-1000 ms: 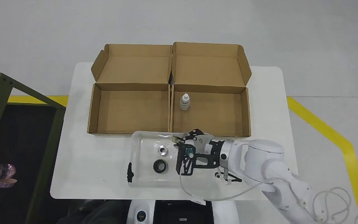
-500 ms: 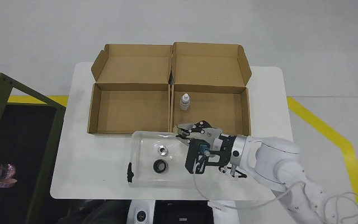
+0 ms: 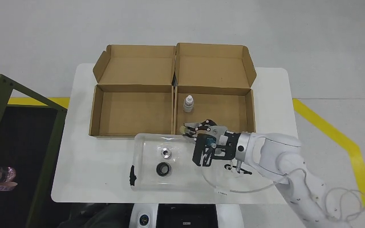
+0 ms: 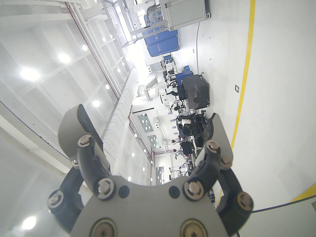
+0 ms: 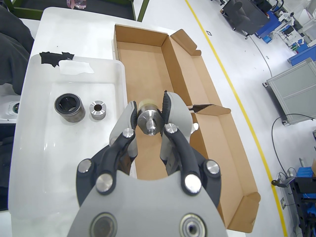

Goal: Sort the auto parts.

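- Right gripper (image 5: 149,110) had its fingers closed tight round a metal stud part (image 5: 148,122), pinched on the round body so the ends were free.
- Part hung over the near wall of the right box (image 3: 217,117), at 6 o'clock from the white bottle (image 3: 188,104) and 1 o'clock from the bushing (image 3: 165,153); probably staged for a drop into that box.
- Bearing (image 3: 164,169) and bushing were left in the clear tray (image 3: 137,165), unsorted.
- Long axis ran roughly along the fingers: threaded stud pointed back at the wrist, pale end toward 10 o'clock in the top view.
- Left gripper (image 4: 145,124) faced out into the room, fingers spread wide, holding nothing; likely parked.
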### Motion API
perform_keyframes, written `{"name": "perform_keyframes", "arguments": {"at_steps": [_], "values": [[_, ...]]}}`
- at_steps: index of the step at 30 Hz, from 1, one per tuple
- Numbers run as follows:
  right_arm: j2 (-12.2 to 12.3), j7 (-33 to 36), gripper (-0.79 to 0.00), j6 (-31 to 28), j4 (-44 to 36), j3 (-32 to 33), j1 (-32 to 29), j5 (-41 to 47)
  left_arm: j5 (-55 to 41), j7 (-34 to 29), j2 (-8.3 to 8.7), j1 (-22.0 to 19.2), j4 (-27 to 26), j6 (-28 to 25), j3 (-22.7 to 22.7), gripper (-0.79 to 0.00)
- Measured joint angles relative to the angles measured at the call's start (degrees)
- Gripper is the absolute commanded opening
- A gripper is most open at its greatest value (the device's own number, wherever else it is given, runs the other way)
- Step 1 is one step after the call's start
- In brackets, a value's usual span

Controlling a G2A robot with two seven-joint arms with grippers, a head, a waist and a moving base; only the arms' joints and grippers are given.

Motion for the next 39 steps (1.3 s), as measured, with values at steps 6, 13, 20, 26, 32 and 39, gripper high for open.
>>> {"name": "perform_keyframes", "arguments": {"at_steps": [6, 13, 20, 26, 32, 39], "values": [[-0.6, 2.0, -0.785, 0.7, 6.0, -1.7, 4.0, 2.4, 0.0, 0.0, 0.0, 0.0, 0.0, 0.0, 0.0, 0.0], [-1.2, 7.2, -0.785, 1.6, 12.1, -2.8, 8.6, 7.5, 0.0, 0.0, 0.0, 0.0, 0.0, 0.0, 0.0, 0.0], [-1.9, 12.5, -0.785, 2.9, 18.5, -4.8, 13.8, 12.4, 0.0, 0.0, 0.0, 0.0, 0.0, 0.0, 0.0, 0.0], [-2.7, 15.3, -0.785, 4.0, 24.7, -7.3, 17.7, 15.0, 0.0, 0.0, 0.0, 0.0, 0.0, 0.0, 0.0, 0.0], [-3.4, 17.3, -0.785, 4.7, 30.5, -9.2, 20.8, 16.0, 0.0, 0.0, 0.0, 0.0, 0.0, 0.0, 0.0, 0.0], [-4.1, 19.5, -0.785, 5.1, 35.4, -11.6, 23.0, 16.0, 0.0, 0.0, 0.0, 0.0, 0.0, 0.0, 0.0, 0.0]]}}
